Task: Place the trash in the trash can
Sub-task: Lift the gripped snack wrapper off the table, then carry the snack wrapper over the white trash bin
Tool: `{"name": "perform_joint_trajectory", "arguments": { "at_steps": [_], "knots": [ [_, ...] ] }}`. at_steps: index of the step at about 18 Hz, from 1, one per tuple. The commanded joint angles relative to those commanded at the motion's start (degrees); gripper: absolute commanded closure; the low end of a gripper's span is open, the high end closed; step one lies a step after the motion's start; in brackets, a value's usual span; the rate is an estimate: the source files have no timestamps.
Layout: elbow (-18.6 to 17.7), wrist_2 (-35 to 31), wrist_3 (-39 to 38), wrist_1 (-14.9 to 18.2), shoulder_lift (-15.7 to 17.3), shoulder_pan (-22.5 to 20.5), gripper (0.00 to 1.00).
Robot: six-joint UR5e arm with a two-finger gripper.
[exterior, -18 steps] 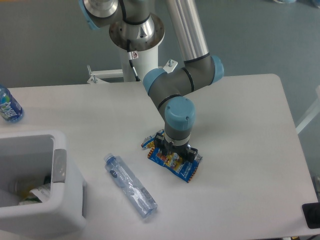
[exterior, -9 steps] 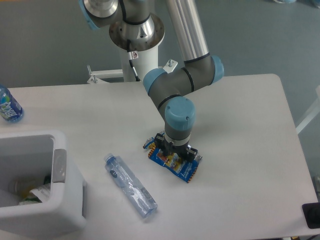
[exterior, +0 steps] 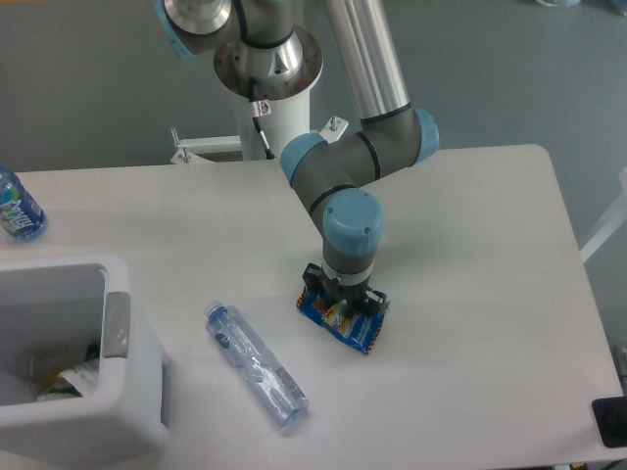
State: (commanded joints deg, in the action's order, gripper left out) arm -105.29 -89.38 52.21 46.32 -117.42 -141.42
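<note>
Trash lies in two pieces on the white counter. One is a crumpled blue foil wrapper near the middle, directly under the tool, whose fingers press down into it and are drawn in against the foil, clamped on it; the wrapper rests on the counter surface. The other, a crushed clear plastic bottle, lies flat at about eight o'clock from the wrapper, well apart from it, its length running from eleven to five o'clock. The white trash can sits at nine o'clock from the bottle, near it, with scraps visible inside. A small blue bottle stands at the counter's far left edge.
</note>
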Motion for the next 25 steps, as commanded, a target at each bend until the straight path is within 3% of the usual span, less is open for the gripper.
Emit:
{"name": "perform_joint_trajectory", "arguments": {
  "at_steps": [16, 21, 25],
  "knots": [
    [1.76, 0.09, 0.35, 0.09, 1.32, -0.35, 0.81],
    [4.65, 1.49, -0.09, 0.61, 6.66, -3.16, 0.80],
    [6.93, 11.57, -3.84, 0.62, 11.95, -6.32, 0.80]
  ]
}}
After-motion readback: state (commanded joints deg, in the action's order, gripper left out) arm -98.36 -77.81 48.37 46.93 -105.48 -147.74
